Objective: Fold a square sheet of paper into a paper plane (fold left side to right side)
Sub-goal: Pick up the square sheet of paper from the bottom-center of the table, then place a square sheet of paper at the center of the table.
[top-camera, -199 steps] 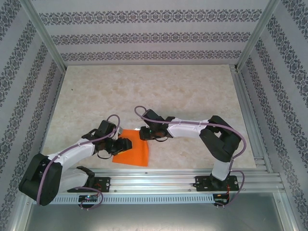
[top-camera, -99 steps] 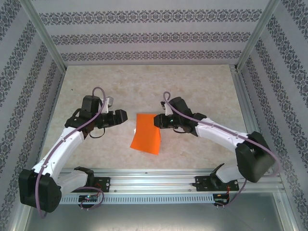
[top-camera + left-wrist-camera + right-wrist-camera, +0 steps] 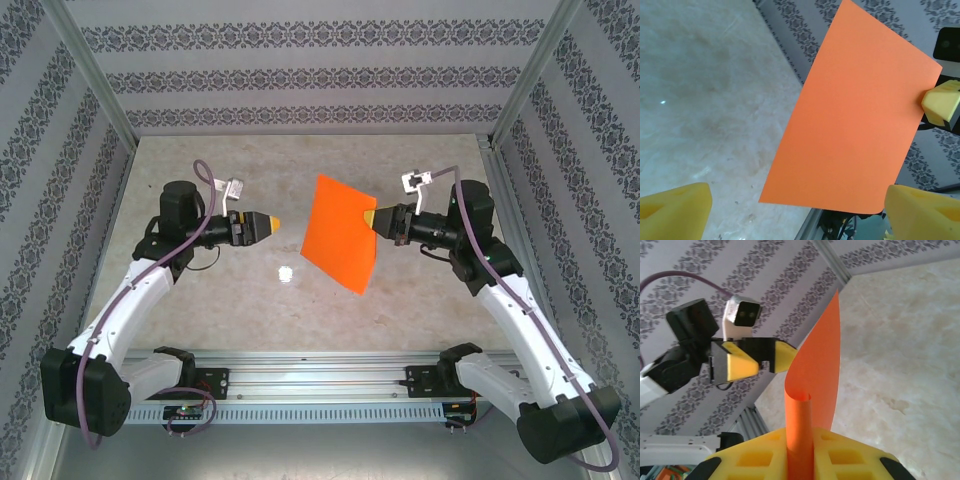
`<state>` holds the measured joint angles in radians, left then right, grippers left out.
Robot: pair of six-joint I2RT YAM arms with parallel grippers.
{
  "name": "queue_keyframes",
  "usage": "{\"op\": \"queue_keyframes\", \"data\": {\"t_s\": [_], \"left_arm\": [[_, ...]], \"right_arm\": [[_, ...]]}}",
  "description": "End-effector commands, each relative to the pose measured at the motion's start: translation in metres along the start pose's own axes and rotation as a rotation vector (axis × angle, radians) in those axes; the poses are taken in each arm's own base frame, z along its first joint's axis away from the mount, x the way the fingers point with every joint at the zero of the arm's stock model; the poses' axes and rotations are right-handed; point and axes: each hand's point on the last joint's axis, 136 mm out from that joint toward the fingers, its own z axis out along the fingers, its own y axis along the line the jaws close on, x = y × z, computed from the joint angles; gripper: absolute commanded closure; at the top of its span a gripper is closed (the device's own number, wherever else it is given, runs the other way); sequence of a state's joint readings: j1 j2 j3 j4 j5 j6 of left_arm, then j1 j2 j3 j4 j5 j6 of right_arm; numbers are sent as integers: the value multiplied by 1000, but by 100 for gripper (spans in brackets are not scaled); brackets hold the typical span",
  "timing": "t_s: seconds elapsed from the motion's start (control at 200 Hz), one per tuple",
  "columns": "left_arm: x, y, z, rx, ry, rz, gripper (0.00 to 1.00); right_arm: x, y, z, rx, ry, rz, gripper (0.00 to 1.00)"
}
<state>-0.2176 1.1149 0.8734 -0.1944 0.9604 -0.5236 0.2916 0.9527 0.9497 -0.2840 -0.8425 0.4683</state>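
The square sheet of paper [image 3: 340,232] is bright orange and hangs upright in the air above the middle of the table. My right gripper [image 3: 372,220] is shut on its right edge. In the right wrist view the sheet [image 3: 815,375] stands pinched between the yellow pads [image 3: 850,457], its clamped edge curled into a loop. My left gripper [image 3: 270,222] is open and points at the sheet from the left, a short gap away. In the left wrist view the sheet [image 3: 855,125] stands ahead of my wide-apart yellow fingers [image 3: 675,210], touching neither.
The marble-look table top [image 3: 300,170] lies below the sheet. Patterned walls [image 3: 320,75] enclose the back and both sides. An aluminium rail [image 3: 330,375] with both arm bases runs along the near edge.
The right gripper has lifted the sheet off the table and carried it up and back. The left gripper has let go, opened wide and moved up and back.
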Motion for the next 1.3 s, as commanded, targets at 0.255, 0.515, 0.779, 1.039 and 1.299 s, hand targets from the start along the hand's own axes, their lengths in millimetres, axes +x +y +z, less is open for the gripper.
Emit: {"op": "queue_keyframes", "data": {"t_s": [0.255,0.515,0.779,1.039,1.299], "left_arm": [[-7,-72,3,258,39,197,10],[6,-104,-1,332,65,302,36],[5,-95,2,263,63,276,99],[17,0,40,-13,128,-47,100],[57,106,59,-335,162,-283,100]], "right_arm": [[-31,65,-13,-254,-31,-84,82],[-27,46,-4,-208,-17,-61,82],[-25,21,3,-119,-20,-35,78],[-17,-72,-18,276,-55,110,37],[27,-160,-51,689,-42,290,21]]}}
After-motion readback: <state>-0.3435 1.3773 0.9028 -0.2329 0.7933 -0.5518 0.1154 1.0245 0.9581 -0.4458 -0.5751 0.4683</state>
